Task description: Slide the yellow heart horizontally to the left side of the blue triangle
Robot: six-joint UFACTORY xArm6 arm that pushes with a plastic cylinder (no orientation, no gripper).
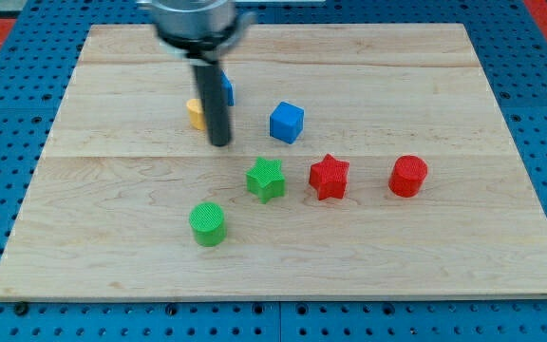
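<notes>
The yellow heart (195, 113) lies on the wooden board, mostly hidden behind my rod; only its left edge shows. A blue block, the blue triangle (227, 89), peeks out at the rod's right, just above and right of the yellow heart; its shape is largely hidden. My tip (220, 143) rests on the board just below and right of the yellow heart, close to it; I cannot tell if it touches.
A blue cube (287, 123) sits right of the rod. A green star (266, 180), a red star (330, 177) and a red cylinder (408, 177) form a row below. A green cylinder (208, 224) lies lower left. The board's edge (283, 296) runs along the bottom.
</notes>
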